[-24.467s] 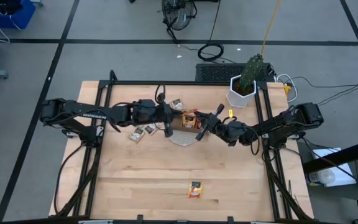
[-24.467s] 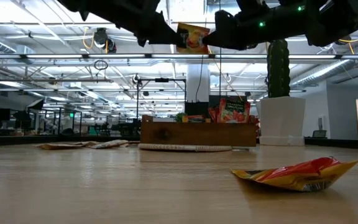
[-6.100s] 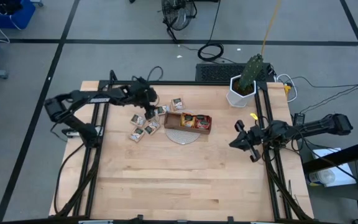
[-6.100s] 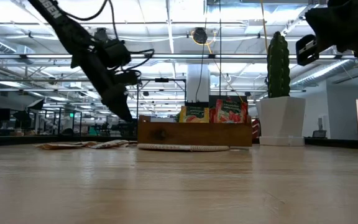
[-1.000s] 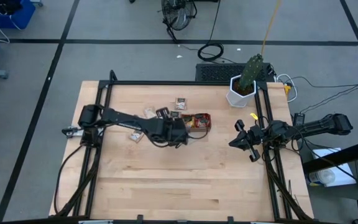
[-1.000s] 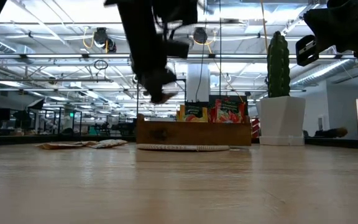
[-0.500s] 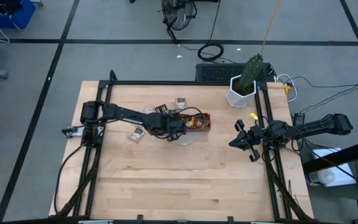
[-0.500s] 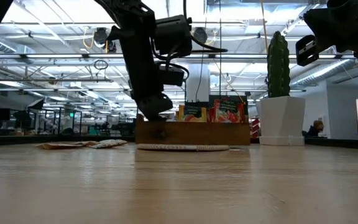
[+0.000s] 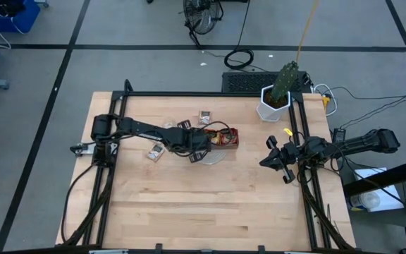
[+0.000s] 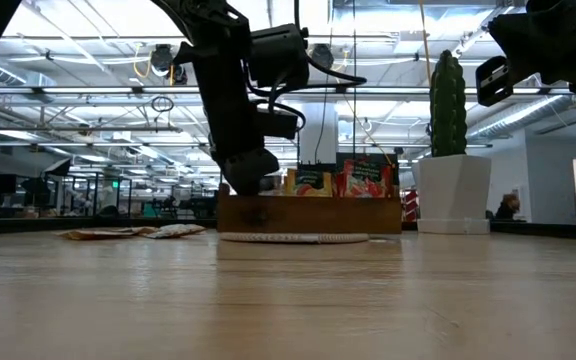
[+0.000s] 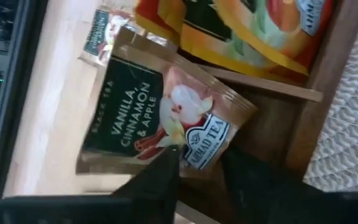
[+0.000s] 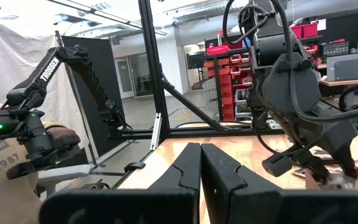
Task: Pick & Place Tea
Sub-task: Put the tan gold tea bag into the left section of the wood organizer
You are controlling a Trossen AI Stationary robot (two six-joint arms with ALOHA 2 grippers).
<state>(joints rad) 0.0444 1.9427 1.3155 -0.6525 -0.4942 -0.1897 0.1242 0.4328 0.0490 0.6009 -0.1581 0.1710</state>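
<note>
My left gripper [image 9: 199, 146] hangs low over the left end of the brown wooden tray [image 9: 236, 139], pointing down. Its fingers stand a little apart [image 11: 199, 167]. Under them a pale beige tea sachet with a dark label [image 11: 160, 118] lies tilted in the tray's end compartment, its near edge between the fingertips. Orange-yellow sachets [image 11: 260, 31] fill the compartment beside it, and red ones [image 10: 371, 178] stand further right. Loose beige sachets [image 9: 155, 152] [image 9: 204, 116] lie flat on the table. My right gripper [image 9: 266, 159] waits shut and empty at the table's right edge. My left gripper comes at the beige sachet from above. Its fingertips [image 11: 168, 163] stand on either side of the sachet's near edge [image 11: 194, 163]. I cannot tell whether they touch it. The sachet rests slanted in the tray's end compartment, one corner [image 11: 248, 107] toward the divider.
The tray stands on a round white woven mat [image 9: 217, 156]. A cactus in a white pot [image 9: 275, 104] stands at the far right. Black frame rails [image 9: 111, 176] run along both sides. The near half of the wooden table [image 9: 210, 212] is bare.
My left gripper has gone down onto the tray's left end with the beige sachet, which now lies in the end compartment.
</note>
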